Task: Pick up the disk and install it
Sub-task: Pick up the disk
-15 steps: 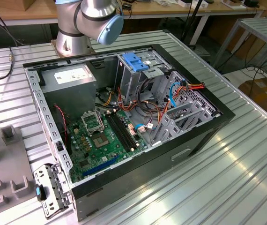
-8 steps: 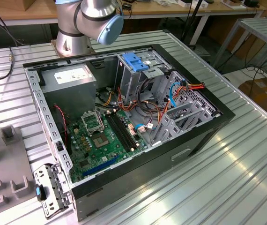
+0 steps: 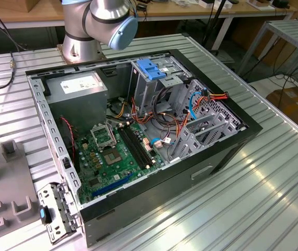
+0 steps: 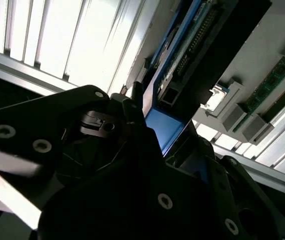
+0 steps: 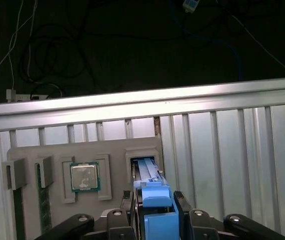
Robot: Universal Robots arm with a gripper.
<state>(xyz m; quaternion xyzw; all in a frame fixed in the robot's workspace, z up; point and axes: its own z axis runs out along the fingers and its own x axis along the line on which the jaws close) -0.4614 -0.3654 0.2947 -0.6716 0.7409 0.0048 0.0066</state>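
Note:
The disk [image 5: 152,200] stands on edge in a slot of a grey parts holder [image 5: 112,150]; its bright blue rail faces the camera in the first wrist view. My gripper [image 5: 156,212] has a black finger against each side of that blue rail and looks shut on it. In the second wrist view the disk [image 4: 165,131] runs away from the dark gripper body, blue end nearest and its connector edge beyond. In the exterior view the open computer case [image 3: 232,151] lies on the table, with a metal drive cage [image 3: 149,89] topped by a blue latch [image 3: 151,68].
A processor chip [image 5: 85,176] and a green memory stick [image 5: 43,210] sit in other pockets of the holder. The ribbed aluminium table [image 5: 232,145] ends in a raised rail, with dark floor and cables beyond. The arm's base [image 3: 81,44] stands behind the case.

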